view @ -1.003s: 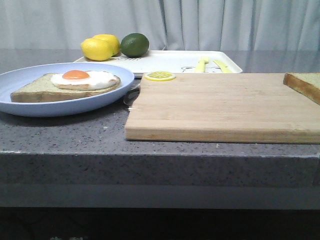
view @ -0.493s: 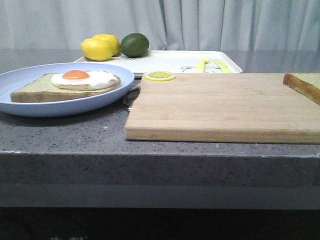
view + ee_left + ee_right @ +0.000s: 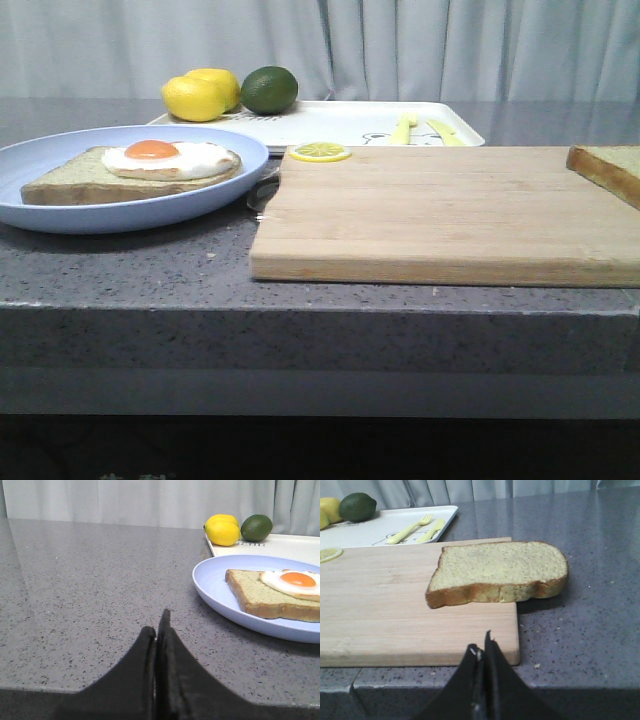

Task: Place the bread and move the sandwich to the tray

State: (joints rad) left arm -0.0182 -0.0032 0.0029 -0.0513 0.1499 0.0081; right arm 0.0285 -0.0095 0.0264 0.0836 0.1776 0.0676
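A: Log the layout. Where is the bread [image 3: 497, 571]?

B: Flat on the wooden cutting board [image 3: 440, 210], at the board's far right corner, one end overhanging the board edge toward the right edge of the worktop [image 3: 130, 265]. My reading: the overhang gives a gripper a crust edge to get under or around.

A: The sandwich?

B: Open-faced so far. The sandwich [image 3: 135, 170], one toast slice with a fried egg on top, lies on the pale-blue plate [image 3: 60, 215] near the front left of the worktop. No top slice yet, so the bread presumably goes there first.

A: Tray?

B: The tray [image 3: 340, 120] sits toward the rear edge, behind the board. It carries two lemons [image 3: 200, 95], a lime [image 3: 269, 89] and yellow cutlery [image 3: 417, 529]. A lemon slice [image 3: 320, 152] lies on the board's rear left corner.

A: Grippers?

B: Left gripper [image 3: 157, 630]: fingers pressed together, empty, low over bare worktop, well apart from the plate. Right gripper [image 3: 484, 647]: likewise closed, holding nothing, near the board's front edge, facing the bread.

A: Surroundings?

B: Grey speckled stone worktop, slightly glossy; pale curtain [image 3: 400, 45] behind.
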